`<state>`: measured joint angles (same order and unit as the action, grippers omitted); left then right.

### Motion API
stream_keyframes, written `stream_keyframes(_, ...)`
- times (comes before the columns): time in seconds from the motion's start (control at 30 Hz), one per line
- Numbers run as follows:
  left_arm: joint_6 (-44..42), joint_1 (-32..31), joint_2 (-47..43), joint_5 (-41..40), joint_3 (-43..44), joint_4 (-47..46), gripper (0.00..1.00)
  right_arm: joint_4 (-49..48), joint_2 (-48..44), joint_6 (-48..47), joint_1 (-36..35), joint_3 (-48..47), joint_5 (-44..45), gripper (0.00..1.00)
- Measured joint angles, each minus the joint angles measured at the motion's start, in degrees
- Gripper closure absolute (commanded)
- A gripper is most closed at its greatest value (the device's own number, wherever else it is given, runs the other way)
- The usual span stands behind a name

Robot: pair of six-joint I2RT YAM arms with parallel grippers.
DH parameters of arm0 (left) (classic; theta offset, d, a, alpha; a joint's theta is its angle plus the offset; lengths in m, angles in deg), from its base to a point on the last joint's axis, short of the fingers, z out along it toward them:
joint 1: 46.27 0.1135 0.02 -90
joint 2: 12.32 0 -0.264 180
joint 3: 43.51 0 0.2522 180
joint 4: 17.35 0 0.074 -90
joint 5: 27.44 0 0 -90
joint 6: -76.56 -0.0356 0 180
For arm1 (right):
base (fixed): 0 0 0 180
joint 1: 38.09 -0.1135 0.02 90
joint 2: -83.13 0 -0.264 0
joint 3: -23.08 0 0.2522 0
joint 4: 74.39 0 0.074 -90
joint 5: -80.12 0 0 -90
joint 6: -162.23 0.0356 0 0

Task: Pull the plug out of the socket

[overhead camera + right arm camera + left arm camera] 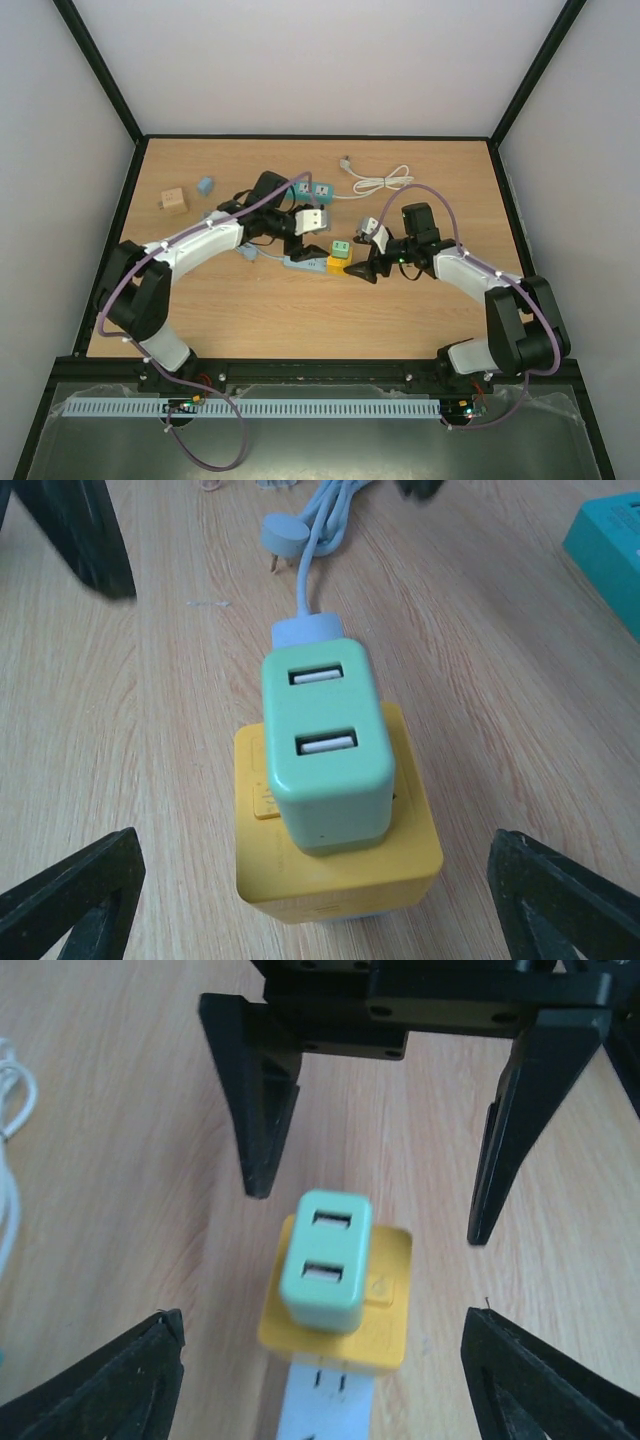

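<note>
A mint-green USB plug (340,248) stands plugged into a yellow cube socket (340,266), which sits on the end of a light-blue power strip (305,263). In the left wrist view the plug (325,1260) and socket (388,1332) lie between my left gripper's (322,1318) wide-open fingers, untouched. In the right wrist view the plug (325,750) stands on the socket (405,852), between my right gripper's (312,838) open fingers, also untouched. The grippers face each other across the plug: left (318,245), right (362,270).
A wooden block (173,200) and a small blue adapter (205,185) lie at the far left. A teal power strip and its coiled white cable (380,183) lie behind. The strip's blue cord and its plug (280,535) trail beyond the socket.
</note>
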<state>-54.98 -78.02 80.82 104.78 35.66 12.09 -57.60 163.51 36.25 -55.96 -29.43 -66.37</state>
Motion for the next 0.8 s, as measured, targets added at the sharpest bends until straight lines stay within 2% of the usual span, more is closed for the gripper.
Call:
stream_keyframes(0.27,-0.7,-4.0,6.5,-0.3,1.8,-1.8,0.36,-3.0,-1.6,3.0,0.0,1.9,-0.6,0.04)
stream_keyframes(0.37,-1.2,-4.1,8.8,-0.3,2.8,-1.6,0.47,-5.2,-1.6,5.0,-0.1,2.6,-0.8,0.02)
stream_keyframes(0.5,-2.2,-4.1,9.7,-0.2,3.4,-1.2,0.67,-9.5,-1.6,8.5,-0.4,3.7,-1.4,0.02)
stream_keyframes(0.57,-3.6,-4.1,9.7,-0.3,3.7,-0.7,0.72,-12.3,-1.6,10.4,-0.5,4.9,-1.5,0.02)
stream_keyframes(0.67,-5.1,-4.1,9.7,0.0,3.8,-0.3,0.78,-16.7,-1.5,12.8,-1.0,7.4,-1.4,0.01)
stream_keyframes(0.8,-6.8,-3.4,9.6,0.4,3.8,0.4,0.80,-22.3,-0.8,14.9,-2.6,10.9,-0.5,0.00)
